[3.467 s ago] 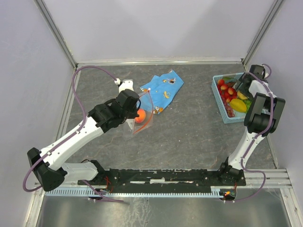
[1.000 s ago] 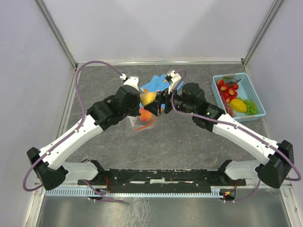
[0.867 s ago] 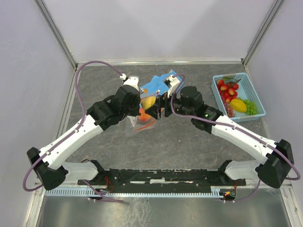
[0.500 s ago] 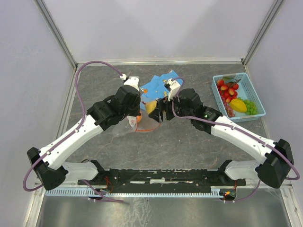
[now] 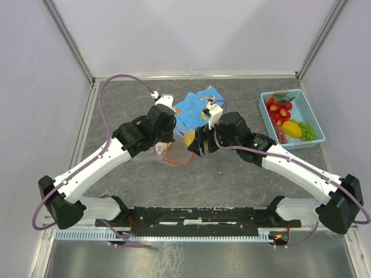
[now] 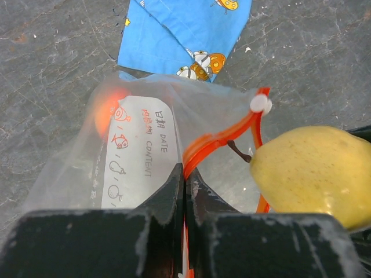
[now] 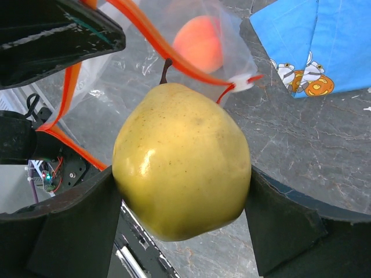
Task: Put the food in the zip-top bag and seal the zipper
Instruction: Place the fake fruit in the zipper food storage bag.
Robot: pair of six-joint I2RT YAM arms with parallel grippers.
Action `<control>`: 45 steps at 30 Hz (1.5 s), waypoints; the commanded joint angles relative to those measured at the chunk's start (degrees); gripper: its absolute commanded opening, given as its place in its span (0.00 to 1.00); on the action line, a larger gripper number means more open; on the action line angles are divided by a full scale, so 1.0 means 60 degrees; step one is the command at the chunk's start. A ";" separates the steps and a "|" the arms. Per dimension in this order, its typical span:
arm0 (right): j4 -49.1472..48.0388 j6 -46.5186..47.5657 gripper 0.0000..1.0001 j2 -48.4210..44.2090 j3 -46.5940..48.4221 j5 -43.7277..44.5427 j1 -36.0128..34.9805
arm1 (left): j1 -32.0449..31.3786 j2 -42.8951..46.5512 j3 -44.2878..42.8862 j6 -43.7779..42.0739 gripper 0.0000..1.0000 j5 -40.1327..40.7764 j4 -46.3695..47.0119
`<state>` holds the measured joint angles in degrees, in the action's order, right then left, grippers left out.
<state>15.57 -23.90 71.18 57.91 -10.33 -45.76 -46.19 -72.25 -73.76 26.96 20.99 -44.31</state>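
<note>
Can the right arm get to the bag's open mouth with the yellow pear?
Probably yes. The left claw pinches the orange zipper strip, holding the bag open. The yellow pear in the right claw sits right beside that opening, with nothing between.

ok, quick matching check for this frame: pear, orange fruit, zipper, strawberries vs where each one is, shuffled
Things:
1. pear
2. orange fruit
3. zipper
4. strawberries

Places:
A. in the basket
B. clamped in the left gripper
C. inside the zip-top bag
D. held by the right gripper, at the bag's mouth

Pairs: 1-D; 2-C; 3-B; 4-A
</note>
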 commanded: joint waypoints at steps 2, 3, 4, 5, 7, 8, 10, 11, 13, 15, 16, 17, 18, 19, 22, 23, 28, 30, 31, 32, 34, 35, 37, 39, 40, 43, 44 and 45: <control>0.0338 0.0539 0.56 -0.0715 0.0593 0.0333 -0.0050 | 0.0038 -0.0086 -0.0342 0.0160 0.03 0.0236 0.0223; 0.0456 0.0605 0.56 -0.0770 0.0674 0.0367 -0.0050 | 0.0040 -0.0100 -0.0335 0.0138 0.03 0.0236 0.0223; 0.0593 0.0668 0.56 -0.0792 0.0752 0.0349 -0.0053 | 0.0042 -0.0115 -0.0322 0.0125 0.03 0.0240 0.0230; 0.0727 0.0738 0.57 -0.0789 0.0843 0.0317 -0.0050 | 0.0042 -0.0129 -0.0313 0.0092 0.03 0.0215 0.0236; 0.0974 0.0881 0.57 -0.0704 0.1025 0.0148 -0.0050 | 0.0052 -0.0132 -0.0298 0.0034 0.03 0.0130 0.0263; 0.1035 0.0935 0.57 -0.0644 0.1115 0.0058 -0.0051 | 0.0042 -0.0113 -0.0284 -0.0004 0.03 0.0089 0.0308; 0.1020 0.0990 0.57 -0.0455 0.1302 -0.0047 -0.0050 | 0.0045 -0.0051 -0.0202 -0.0110 0.03 -0.0056 0.0452; 0.0998 0.1015 0.57 -0.0331 0.1424 -0.0102 -0.0051 | 0.0050 -0.0013 -0.0166 -0.0157 0.03 -0.0124 0.0511; 0.1064 0.1050 0.57 -0.0017 0.1741 -0.0168 -0.0053 | 0.0049 0.0061 -0.0118 -0.0211 0.03 -0.0213 0.0582; 0.1336 0.1043 0.57 0.0386 0.2179 -0.0255 -0.0050 | 0.0047 0.0112 -0.0107 -0.0255 0.03 -0.0289 0.0616; 0.1450 0.1032 0.57 0.0567 0.2343 -0.0351 -0.0050 | 0.0048 0.0137 -0.0114 -0.0272 0.03 -0.0311 0.0618; 0.1499 0.0987 0.57 0.0721 0.2433 -0.0466 -0.0055 | 0.0043 0.0146 -0.0114 -0.0274 0.03 -0.0339 0.0631; 0.1491 0.0908 0.57 0.0843 0.2464 -0.0559 -0.0050 | 0.0042 0.0159 -0.0104 -0.0275 0.03 -0.0367 0.0644; 0.1502 0.0822 0.57 0.0972 0.2476 -0.0598 -0.0053 | 0.0048 0.0181 -0.0089 -0.0275 0.03 -0.0396 0.0658; 0.1706 0.0731 0.57 0.1361 0.2511 -0.0777 -0.0050 | 0.0048 0.0241 -0.0004 -0.0275 0.03 -0.0504 0.0754; 0.1692 0.0673 0.57 0.1461 0.2509 -0.0783 -0.0053 | 0.0039 0.0249 0.0013 -0.0275 0.03 -0.0528 0.0784; 0.0914 -0.0046 0.59 0.1844 0.2236 -0.1059 -0.0053 | 0.0049 0.0260 0.0043 -0.0199 0.03 -0.0980 0.0998; 0.0536 -0.0352 0.61 0.1990 0.2104 -0.1132 -0.0061 | 0.0037 0.0278 0.0095 -0.0162 0.03 -0.1100 0.1081; 0.0449 -0.0455 0.62 0.2062 0.2085 -0.1153 -0.0051 | 0.0045 0.0279 0.0104 -0.0147 0.03 -0.1161 0.1110; 0.0382 -0.0548 0.63 0.2111 0.2086 -0.1150 -0.0050 | 0.0039 0.0279 0.0105 -0.0143 0.03 -0.1213 0.1123; 0.0203 -0.0742 0.67 0.2181 0.2040 -0.1085 -0.0050 | 0.0033 0.0278 0.0105 -0.0116 0.03 -0.1260 0.1142; 0.0085 -0.0861 0.69 0.2194 0.1996 -0.1065 -0.0050 | 0.0041 0.0279 0.0105 -0.0114 0.03 -0.1278 0.1145; -0.0067 -0.0954 0.76 0.2216 0.1979 -0.1047 -0.0050 | 0.0044 0.0290 0.0141 -0.0114 0.03 -0.1252 0.1146; -0.0094 -0.0991 0.82 0.2223 0.1971 -0.0995 -0.0050 | 0.0037 0.0318 0.0183 -0.0114 0.03 -0.1223 0.1132; -0.0100 -0.1009 0.84 0.2188 0.1936 -0.0914 -0.0050 | 0.0042 0.0367 0.0210 -0.0080 0.03 -0.1197 0.1131; -0.0019 -0.0976 0.92 0.2027 0.1848 -0.0639 -0.0050 | 0.0043 0.0480 0.0311 0.0006 0.03 -0.1082 0.1144; 0.0019 -0.0925 0.94 0.1955 0.1831 -0.0601 -0.0061 | 0.0044 0.0527 0.0342 0.0030 0.03 -0.1029 0.1145; 0.0070 -0.0887 0.95 0.1896 0.1832 -0.0581 -0.0051 | 0.0041 0.0551 0.0384 0.0053 0.03 -0.0991 0.1146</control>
<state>19.57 -28.95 84.51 69.19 -15.44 -45.76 -45.82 -71.18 -72.23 26.92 15.09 -40.03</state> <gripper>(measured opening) 0.926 0.043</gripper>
